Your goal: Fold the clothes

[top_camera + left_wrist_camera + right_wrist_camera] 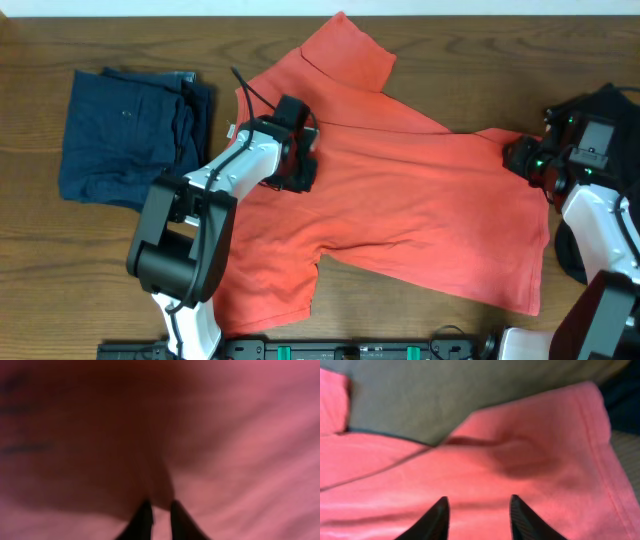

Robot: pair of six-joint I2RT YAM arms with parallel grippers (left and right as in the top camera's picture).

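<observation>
Listing hazards for the fold in hand.

Item: T-shirt (420,200), coral-red, spread crookedly over the centre of the table (60,290). One sleeve points to 12 o'clock, the hem corner to 5 o'clock, and a flap hangs toward 7 o'clock.

Item: left gripper (160,512), at the shirt's 9 o'clock side. Its fingers are pressed almost together on a raised ridge of the red cloth.

Item: right gripper (478,510), at the shirt's 2 o'clock edge. Its fingers are partly open above the hemmed border and clasp nothing.

Item: navy garment (125,140), folded, at 9 o'clock on the table, apart from the shirt.

Item: black garment (620,98), at 3 o'clock, mostly hidden by the right arm.

Risks, judged:
- Thin pinch. The left fingers may hold one layer only, so a lift would drag the top ply and leave the under ply bunched.
- One-sided pull. With the right side unheld, any haul from the left would probably skew the shirt and deepen its creases.
- Edge miss. The right fingers sit close to the border, so closing slightly off could catch only the hem, or the table.
- Snagging. The black garment lies just beside the right gripper and could be caught along with the shirt.
- Blurred left wrist view. The depth of the bite cannot be told.
</observation>
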